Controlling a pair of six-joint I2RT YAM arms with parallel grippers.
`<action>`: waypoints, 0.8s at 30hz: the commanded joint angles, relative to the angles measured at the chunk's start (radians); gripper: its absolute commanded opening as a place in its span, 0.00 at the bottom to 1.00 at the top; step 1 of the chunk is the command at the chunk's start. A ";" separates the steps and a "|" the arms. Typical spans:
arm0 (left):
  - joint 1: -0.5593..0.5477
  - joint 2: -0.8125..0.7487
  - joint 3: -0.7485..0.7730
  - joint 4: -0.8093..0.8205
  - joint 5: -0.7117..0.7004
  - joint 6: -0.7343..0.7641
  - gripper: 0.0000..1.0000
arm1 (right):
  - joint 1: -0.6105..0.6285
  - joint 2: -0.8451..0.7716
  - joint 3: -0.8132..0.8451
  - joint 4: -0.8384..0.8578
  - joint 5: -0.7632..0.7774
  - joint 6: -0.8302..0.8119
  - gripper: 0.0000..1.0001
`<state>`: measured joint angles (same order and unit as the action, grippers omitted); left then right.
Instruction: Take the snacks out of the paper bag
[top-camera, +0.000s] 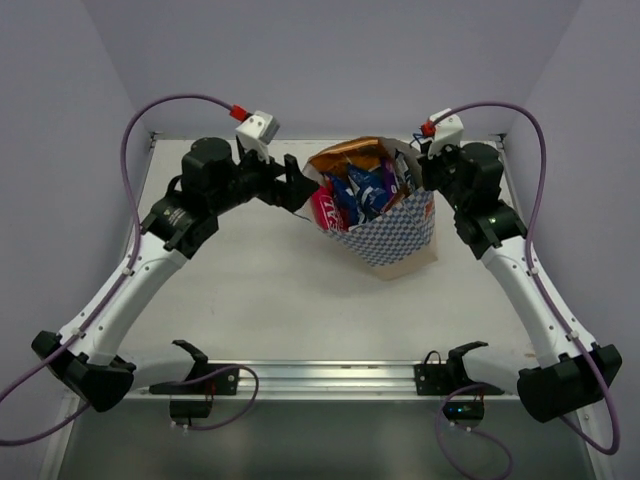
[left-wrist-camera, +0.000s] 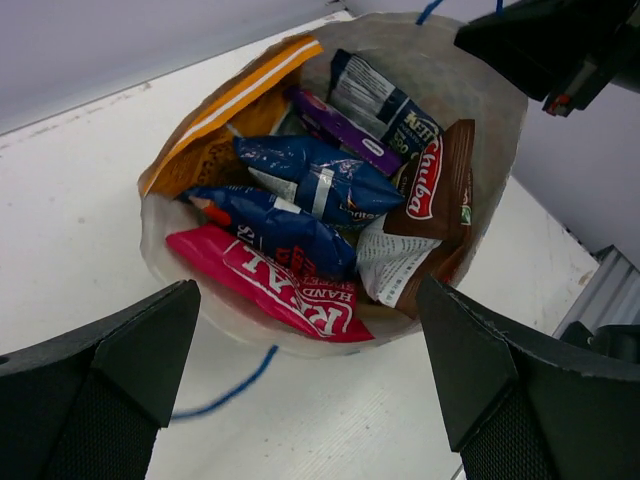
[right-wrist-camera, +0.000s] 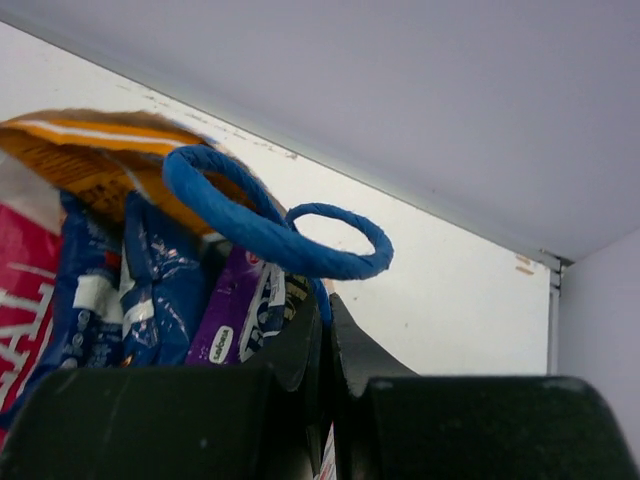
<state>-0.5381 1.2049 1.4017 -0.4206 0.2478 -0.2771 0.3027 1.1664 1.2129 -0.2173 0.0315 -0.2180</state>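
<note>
The blue-and-white checkered paper bag leans toward the left arm at the back of the table, mouth open. Inside are the snacks: a pink-red packet, blue packets, an orange one, a purple one, a dark blue one and a red-brown chips bag. My left gripper is open and empty just outside the bag's mouth. My right gripper is shut on the bag's blue cord handle, fingers pressed together.
The other blue cord handle hangs over the white table under the bag's mouth. Grey walls close off the table at the back and sides. A metal rail runs along the near edge.
</note>
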 joint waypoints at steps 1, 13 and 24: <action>-0.065 0.041 0.045 0.065 -0.090 -0.050 0.99 | -0.001 -0.022 0.077 0.243 -0.025 -0.116 0.00; -0.175 0.139 -0.021 0.193 -0.176 -0.138 0.97 | -0.001 0.046 0.105 0.183 -0.287 -0.230 0.00; -0.298 0.268 -0.052 0.384 -0.289 -0.160 0.90 | -0.001 -0.051 -0.041 0.165 -0.355 -0.182 0.00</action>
<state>-0.8185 1.4502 1.3407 -0.1577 0.0429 -0.4122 0.2993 1.1599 1.1706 -0.1272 -0.2752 -0.4084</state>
